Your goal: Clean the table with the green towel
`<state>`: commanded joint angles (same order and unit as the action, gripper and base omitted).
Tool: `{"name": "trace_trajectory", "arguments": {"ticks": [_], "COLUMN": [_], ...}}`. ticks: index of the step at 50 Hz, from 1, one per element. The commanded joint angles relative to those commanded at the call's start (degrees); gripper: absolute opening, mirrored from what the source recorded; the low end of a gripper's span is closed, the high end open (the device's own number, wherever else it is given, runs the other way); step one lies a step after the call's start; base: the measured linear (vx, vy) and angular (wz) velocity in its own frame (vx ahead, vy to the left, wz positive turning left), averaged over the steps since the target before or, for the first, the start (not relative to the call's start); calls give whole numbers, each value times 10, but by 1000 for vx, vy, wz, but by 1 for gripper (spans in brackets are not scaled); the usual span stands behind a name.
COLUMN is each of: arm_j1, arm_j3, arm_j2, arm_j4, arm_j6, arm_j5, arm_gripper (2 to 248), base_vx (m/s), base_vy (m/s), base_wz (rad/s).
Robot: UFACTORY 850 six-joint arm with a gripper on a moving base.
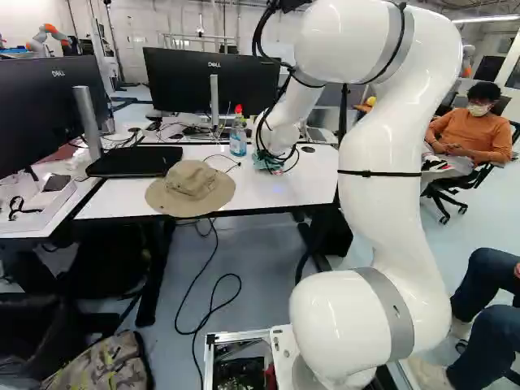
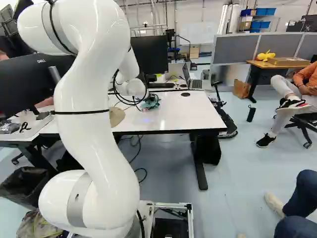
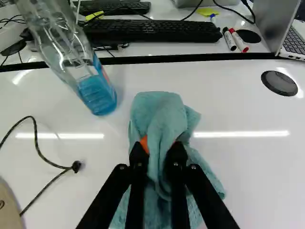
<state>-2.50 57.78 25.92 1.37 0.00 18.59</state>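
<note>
Currently, fingers pinching towel on table; btl. w/ blue liq. nearby, hat at near edge, L base view.

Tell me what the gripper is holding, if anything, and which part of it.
The gripper holds the towel by a bunched fold near its middle, with loose cloth spreading around the hold.

The towel is cloth with a rough, matt surface. The table has a smooth, glossy top. The bottle is smooth and glossy. The keyboard is matt plastic. The hat is matt cloth. The arm is smooth and glossy.
</note>
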Motion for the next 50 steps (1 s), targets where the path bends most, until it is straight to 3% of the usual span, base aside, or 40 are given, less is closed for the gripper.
{"name": "trace_trajectory", "arguments": {"ticks": [28, 50], "arm_j1": [-22, 2], "arm_j3": [-75, -124], "arm_j2": [-59, -99], "arm_j4": [0, 0], "arm_j6": [0, 0], "arm_j5": [0, 0], "arm_gripper": [54, 54], "base_vx": [0, 0], "base_vy": [0, 0], "base_wz": [0, 0]}}
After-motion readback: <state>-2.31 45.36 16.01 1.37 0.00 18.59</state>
